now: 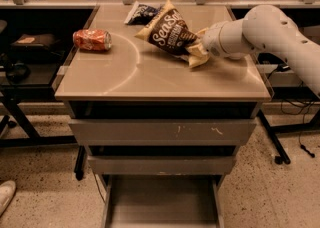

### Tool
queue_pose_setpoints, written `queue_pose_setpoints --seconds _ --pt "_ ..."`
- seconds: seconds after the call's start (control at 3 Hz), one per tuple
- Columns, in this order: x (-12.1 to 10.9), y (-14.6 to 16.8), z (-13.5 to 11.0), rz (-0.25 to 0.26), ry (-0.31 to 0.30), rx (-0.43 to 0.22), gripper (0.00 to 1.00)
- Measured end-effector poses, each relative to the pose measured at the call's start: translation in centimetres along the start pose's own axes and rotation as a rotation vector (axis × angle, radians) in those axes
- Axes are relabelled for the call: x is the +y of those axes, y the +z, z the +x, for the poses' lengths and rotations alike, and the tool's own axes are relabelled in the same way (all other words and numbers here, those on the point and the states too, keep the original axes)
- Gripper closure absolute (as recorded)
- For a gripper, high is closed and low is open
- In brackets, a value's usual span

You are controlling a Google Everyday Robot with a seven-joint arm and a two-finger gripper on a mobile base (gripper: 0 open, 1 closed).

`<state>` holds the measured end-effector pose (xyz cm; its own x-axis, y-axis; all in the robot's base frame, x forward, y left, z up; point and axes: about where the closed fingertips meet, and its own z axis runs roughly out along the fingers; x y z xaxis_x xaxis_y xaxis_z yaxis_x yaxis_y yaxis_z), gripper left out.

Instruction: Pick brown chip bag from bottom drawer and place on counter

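The brown chip bag (171,34) lies tilted over the back right part of the counter (150,79). Its tan right end is bunched in my gripper (198,52). The gripper is opening around that end, and the white arm reaches in from the right. The bag's left end points up and back toward a small blue and white bag. The bottom drawer (161,199) is pulled open at the foot of the unit, and its plain grey floor shows nothing in it.
A red soda can (92,39) lies on its side at the counter's left. The small dark blue and white bag (140,13) lies at the back, behind the brown bag. The two upper drawers (162,132) are shut. Dark desks stand on both sides.
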<state>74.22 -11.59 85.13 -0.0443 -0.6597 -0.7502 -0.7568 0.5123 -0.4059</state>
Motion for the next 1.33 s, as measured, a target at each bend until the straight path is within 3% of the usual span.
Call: queue_pose_setpoints --seconds 1.0,1.33 --pt "0.01 0.01 0.00 0.000 0.000 0.000 0.01" --pt "0.01 0.01 0.00 0.000 0.000 0.000 0.00"
